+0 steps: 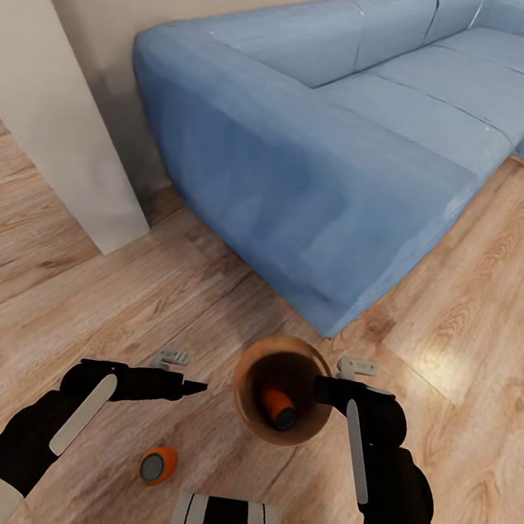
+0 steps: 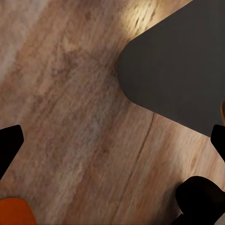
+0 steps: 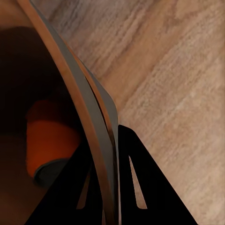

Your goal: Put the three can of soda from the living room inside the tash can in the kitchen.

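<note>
The brown wooden trash can (image 1: 241, 392) stands up off the plank floor, with my right gripper (image 1: 324, 387) shut on its rim. In the right wrist view the two fingers pinch the thin wall (image 3: 65, 65) between them. One orange soda can (image 1: 277, 406) lies inside it, also visible as an orange can (image 3: 49, 136) in the right wrist view. A second orange can (image 1: 158, 465) stands upright on the floor, below my left gripper (image 1: 188, 385), which is open and holds nothing. Its corner (image 2: 14, 212) shows in the left wrist view. The dark blue can is out of view.
A large blue sofa (image 1: 329, 138) fills the space ahead, its near corner just beyond the trash can. A pale wall corner (image 1: 56, 125) juts in at the left. Bare plank floor (image 1: 470, 325) runs to the right of the sofa and around both arms.
</note>
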### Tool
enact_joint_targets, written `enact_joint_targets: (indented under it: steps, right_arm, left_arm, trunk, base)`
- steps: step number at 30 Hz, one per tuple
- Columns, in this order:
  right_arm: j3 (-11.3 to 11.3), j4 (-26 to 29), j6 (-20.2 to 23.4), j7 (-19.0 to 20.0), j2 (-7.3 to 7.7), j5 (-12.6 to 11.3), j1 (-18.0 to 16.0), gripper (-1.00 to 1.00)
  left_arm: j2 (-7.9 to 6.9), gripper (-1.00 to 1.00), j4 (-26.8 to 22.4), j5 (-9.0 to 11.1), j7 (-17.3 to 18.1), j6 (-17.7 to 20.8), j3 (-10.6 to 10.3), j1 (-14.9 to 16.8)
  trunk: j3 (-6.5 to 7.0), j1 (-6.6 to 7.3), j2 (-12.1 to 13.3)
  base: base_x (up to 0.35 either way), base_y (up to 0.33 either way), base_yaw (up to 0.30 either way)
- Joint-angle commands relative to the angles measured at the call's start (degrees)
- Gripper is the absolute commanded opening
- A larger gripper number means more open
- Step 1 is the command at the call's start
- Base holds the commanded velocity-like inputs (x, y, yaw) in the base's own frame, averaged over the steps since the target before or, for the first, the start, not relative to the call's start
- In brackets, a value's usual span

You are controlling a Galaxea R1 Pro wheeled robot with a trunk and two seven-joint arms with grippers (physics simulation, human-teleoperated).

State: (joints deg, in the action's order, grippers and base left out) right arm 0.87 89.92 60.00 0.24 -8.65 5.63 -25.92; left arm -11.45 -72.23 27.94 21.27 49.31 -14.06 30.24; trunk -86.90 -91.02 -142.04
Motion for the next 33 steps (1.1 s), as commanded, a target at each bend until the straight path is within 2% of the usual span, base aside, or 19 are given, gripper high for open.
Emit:
enact_joint_targets:
  steps: [1, 8, 12, 14, 18, 20, 23, 25, 26, 29, 33]
  right_arm:
    - [0.00, 0.00, 0.00, 0.19, 0.01, -1.27, -0.01, -1.00]
    - [0.01, 0.02, 0.00, 0.20, 0.13, -1.32, -0.01, -1.00]
    - [0.12, 0.00, 0.00, 0.20, 0.38, -1.30, -0.06, -1.00]
    - [0.13, 0.01, 0.00, 0.20, 0.53, -1.31, -0.08, -1.00]
    - [0.06, -0.01, 0.00, 0.22, 0.64, -1.32, -0.09, -1.00]
    - [-0.02, -0.01, 0.00, 0.26, 0.65, -1.32, -0.10, -1.00]
    - [-0.07, 0.02, 0.00, 0.28, 0.69, -1.32, -0.10, -1.00]
    - [-0.07, 0.01, 0.00, 0.28, 0.73, -1.32, -0.10, -1.00]
    - [-0.12, 0.03, 0.00, 0.28, 0.74, -1.32, -0.10, -1.00]
    - [-0.15, 0.00, 0.00, 0.28, 0.71, -1.32, -0.10, -1.00]
    - [-0.16, 0.00, 0.00, 0.28, 0.63, -1.32, -0.10, -1.00]
  left_arm:
    - [0.01, 1.00, 0.00, 0.02, 0.00, 0.00, 0.00, 0.00]
    - [0.38, 1.00, 1.18, 0.33, -0.21, -0.28, -0.03, 0.00]
    - [0.62, 1.00, 6.12, -0.21, -0.06, -4.20, -0.15, 0.00]
    - [0.18, 1.00, 7.99, -0.14, -0.31, -5.36, -0.17, 0.00]
    - [-1.00, 1.00, 15.55, -1.16, -1.01, -6.51, -0.23, -0.02]
    - [-1.37, 1.00, 17.07, -1.54, -1.14, -6.72, -0.25, -0.36]
    - [-1.65, 1.00, 16.75, -2.48, -1.33, -6.91, -0.26, -0.84]
    - [-1.88, 1.00, 15.70, -5.26, -2.10, -7.07, -0.26, -3.03]
    - [-1.77, 1.00, 14.20, -6.30, -3.77, -7.23, -0.26, -4.22]
    - [-1.52, 1.00, 13.05, -6.77, -6.42, -7.28, -0.31, -4.93]
    - [-1.40, 1.00, 12.67, -6.96, -7.85, -7.29, -0.39, -5.69]
  trunk:
    - [0.00, 0.00, 0.00]
    - [0.00, 0.00, 0.00]
    - [0.00, 0.00, 0.00]
    - [0.00, 0.00, 0.00]
    - [0.00, 0.00, 0.00]
    - [0.00, 0.00, 0.00]
    - [0.00, 0.00, 0.00]
    - [0.00, 0.00, 0.00]
    - [0.00, 0.00, 0.00]
    - [0.00, 0.00, 0.00]
    - [0.00, 0.00, 0.00]
  base:
    - [0.000, 0.000, 0.000]
    - [0.000, 0.000, 0.000]
    - [0.000, 0.000, 0.000]
    - [0.000, 0.000, 0.000]
    - [0.000, 0.000, 0.000]
    - [0.000, 0.000, 0.000]
    - [0.000, 0.000, 0.000]
    - [0.000, 0.000, 0.000]
    - [0.000, 0.000, 0.000]
    - [0.000, 0.000, 0.000]
    - [0.000, 0.000, 0.000]
